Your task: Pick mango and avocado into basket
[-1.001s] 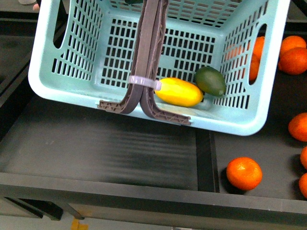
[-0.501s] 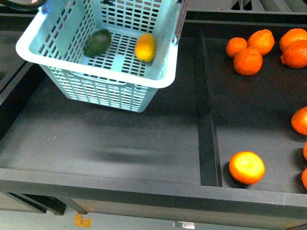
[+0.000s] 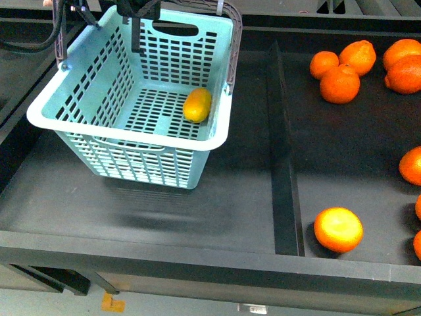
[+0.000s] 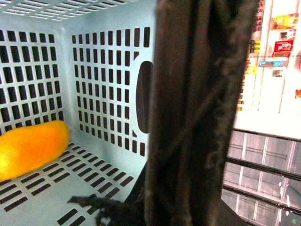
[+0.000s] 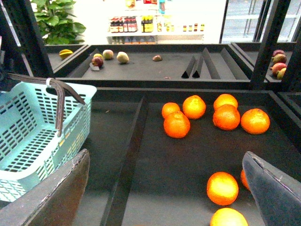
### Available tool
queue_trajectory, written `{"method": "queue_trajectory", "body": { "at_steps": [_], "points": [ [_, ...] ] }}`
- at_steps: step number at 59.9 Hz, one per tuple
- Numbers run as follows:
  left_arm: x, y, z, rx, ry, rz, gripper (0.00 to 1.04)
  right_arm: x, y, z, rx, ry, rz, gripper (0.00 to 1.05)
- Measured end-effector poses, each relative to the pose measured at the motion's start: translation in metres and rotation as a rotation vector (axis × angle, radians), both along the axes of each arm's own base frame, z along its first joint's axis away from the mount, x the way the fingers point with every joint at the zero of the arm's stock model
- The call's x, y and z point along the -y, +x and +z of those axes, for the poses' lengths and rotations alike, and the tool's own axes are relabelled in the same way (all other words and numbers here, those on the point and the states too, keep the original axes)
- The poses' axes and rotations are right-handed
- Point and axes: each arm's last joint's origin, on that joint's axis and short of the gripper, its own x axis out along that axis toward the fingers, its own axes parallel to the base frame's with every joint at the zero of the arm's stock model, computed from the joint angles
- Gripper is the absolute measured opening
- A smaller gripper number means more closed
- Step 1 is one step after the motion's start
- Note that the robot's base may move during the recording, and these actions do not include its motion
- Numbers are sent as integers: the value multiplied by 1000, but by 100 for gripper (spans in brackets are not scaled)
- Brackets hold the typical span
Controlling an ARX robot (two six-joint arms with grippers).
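The light teal basket (image 3: 125, 141) hangs tilted over the left part of the dark shelf, and my left gripper (image 3: 137, 9) is shut on its brown-grey handle (image 4: 197, 108) at the top edge of the front view. The yellow mango (image 3: 197, 105) lies on the basket's slotted floor against the right wall; it also shows in the left wrist view as the mango (image 4: 29, 148). The avocado is hidden. My right gripper (image 5: 164, 197) is open and empty, above the right part of the shelf, with the basket (image 5: 28, 141) off to one side.
Several oranges lie on the right part of the shelf, one near the front (image 3: 338, 229) and a cluster at the back (image 3: 339, 83). A raised divider (image 3: 283, 151) separates the two parts. More fruit lies on a far shelf (image 5: 123, 57).
The basket swung from close up to the back left, then levelled and dropped a little. The avocado showed beside the mango in both earlier frames and is out of sight now.
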Motion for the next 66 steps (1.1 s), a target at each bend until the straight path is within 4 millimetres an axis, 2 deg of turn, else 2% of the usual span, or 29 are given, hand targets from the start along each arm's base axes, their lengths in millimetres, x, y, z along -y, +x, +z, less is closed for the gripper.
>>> {"method": "queue_trajectory", "body": {
  "at_steps": [5,21,25,30,35,45,55,60,64,66],
  "points": [
    [-3,-5,-1,-3,-18,0,6,0,0,0,0,0,0,96],
    [-10,-21,-6,-152,0,-73,53,0,0,0,0,0,0,96],
    [-12,-24,-3,-180,31,-92,64,0,0,0,0,0,0,96],
    [-14,-30,4,-221,78,-129,84,0,0,0,0,0,0,96],
    [-15,-35,14,-237,109,-155,97,0,0,0,0,0,0,96],
    [-14,-56,46,-266,229,-198,96,0,0,0,0,0,0,96],
    [-13,-97,76,-267,389,-236,96,0,0,0,0,0,0,96],
    [-17,-120,84,-4,569,-318,84,0,0,0,0,0,0,96],
    [-35,-151,86,265,827,-366,70,0,0,0,0,0,-1,96],
    [-45,-163,87,332,946,-368,64,0,0,0,0,0,0,96]
  ]
}}
